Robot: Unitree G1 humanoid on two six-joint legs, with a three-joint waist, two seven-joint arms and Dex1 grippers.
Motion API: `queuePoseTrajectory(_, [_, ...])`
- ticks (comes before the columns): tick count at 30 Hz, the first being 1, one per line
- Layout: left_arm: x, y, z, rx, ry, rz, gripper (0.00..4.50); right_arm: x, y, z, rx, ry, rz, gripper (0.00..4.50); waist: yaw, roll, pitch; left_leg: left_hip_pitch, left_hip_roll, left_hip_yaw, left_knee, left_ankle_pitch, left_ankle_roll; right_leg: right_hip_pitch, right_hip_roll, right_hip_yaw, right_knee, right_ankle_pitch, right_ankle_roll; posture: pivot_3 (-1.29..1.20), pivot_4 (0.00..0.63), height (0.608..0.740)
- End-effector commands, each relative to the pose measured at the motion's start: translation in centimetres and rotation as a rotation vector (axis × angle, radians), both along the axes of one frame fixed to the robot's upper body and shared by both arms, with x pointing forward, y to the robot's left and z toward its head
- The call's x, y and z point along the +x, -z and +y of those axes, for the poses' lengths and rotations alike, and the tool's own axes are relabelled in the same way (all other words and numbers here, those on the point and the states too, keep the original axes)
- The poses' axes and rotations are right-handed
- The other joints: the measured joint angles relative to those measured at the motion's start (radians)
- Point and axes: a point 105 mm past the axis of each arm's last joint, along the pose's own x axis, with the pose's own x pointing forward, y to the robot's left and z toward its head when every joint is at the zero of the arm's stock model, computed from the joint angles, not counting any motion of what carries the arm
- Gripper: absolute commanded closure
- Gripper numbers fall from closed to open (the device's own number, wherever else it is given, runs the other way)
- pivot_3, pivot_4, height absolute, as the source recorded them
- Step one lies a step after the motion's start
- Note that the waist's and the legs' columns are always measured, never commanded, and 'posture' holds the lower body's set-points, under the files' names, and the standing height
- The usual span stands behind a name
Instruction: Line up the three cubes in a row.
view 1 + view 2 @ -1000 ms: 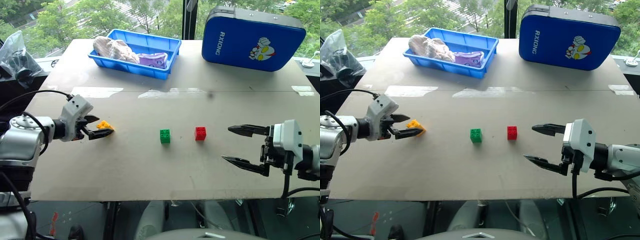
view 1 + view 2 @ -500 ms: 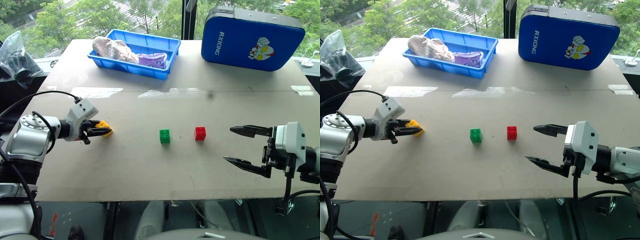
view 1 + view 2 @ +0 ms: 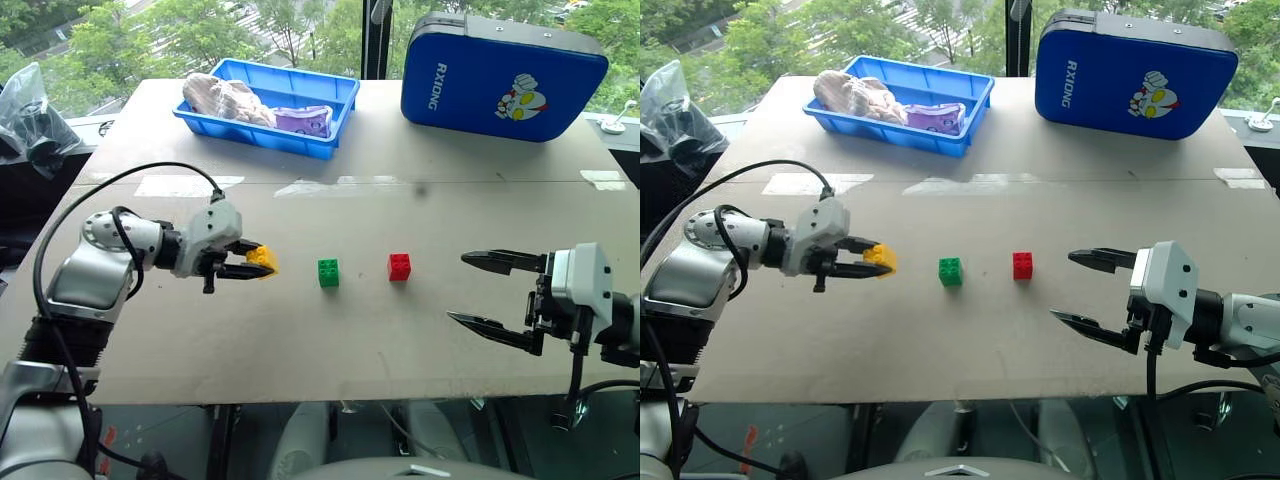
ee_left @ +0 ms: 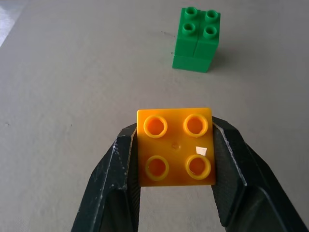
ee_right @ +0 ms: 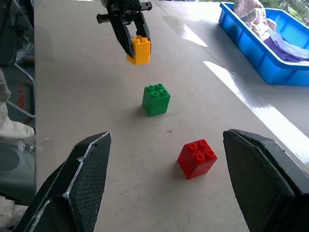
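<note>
My left gripper (image 3: 256,260) is shut on the yellow-orange cube (image 3: 266,258), held studs up just over the table. In the left wrist view the black fingers (image 4: 120,164) press both sides of the yellow-orange cube (image 4: 176,147). A short gap to its right, the green cube (image 3: 328,272) sits on the table. The red cube (image 3: 399,266) lies a little further right, roughly level with the green one. My right gripper (image 3: 458,288) hovers open and empty to the right of the red cube, pointing at it.
A blue bin (image 3: 345,95) with cloth in it stands at the back, left of centre. A blue case (image 3: 500,75) lies at the back right. A clear plastic bag (image 3: 30,110) sits off the table's left edge. The front edge runs close to both arms.
The left gripper shut on the yellow-orange cube and carried it right, toward the green cube. The right gripper stayed still and open.
</note>
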Motion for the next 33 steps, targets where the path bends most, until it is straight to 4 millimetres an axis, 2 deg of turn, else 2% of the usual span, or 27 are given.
queuePoseTrajectory(1, [0.1,-0.4,0.6,0.065,0.050,-0.034,3.21,-0.6,-0.9,0.2,-0.015,-0.008,-0.046,0.67,0.000,0.000,0.000,0.000,0.000,0.000,0.000,0.000,0.000,0.000,0.000,0.000,0.000,0.000,0.000,0.00,0.150,0.740])
queuePoseTrajectory(27, [1.0,2.2,1.5,0.133,0.120,-0.049,3.21,-0.9,-1.0,0.2,-0.009,0.007,-0.042,0.67,0.002,0.000,0.000,0.000,0.000,-0.001,0.000,0.000,0.000,0.000,0.000,-0.001,0.001,0.000,0.000,0.00,0.150,0.740])
queuePoseTrajectory(29, [0.9,2.4,1.6,0.134,0.121,-0.042,2.16,-1.0,-1.0,0.2,-0.009,0.008,-0.042,0.67,0.002,0.000,0.000,0.000,0.000,-0.001,0.001,0.000,0.000,0.001,0.000,-0.001,0.001,0.000,0.000,0.00,0.150,0.740])
queuePoseTrajectory(33, [1.0,2.5,1.7,0.140,0.120,-0.050,0.47,-1.0,-1.0,0.2,-0.010,0.010,-0.040,0.67,0.000,0.000,0.000,0.000,0.000,-0.001,0.001,0.000,0.000,0.001,0.000,-0.001,0.001,0.000,0.000,0.00,0.150,0.740])
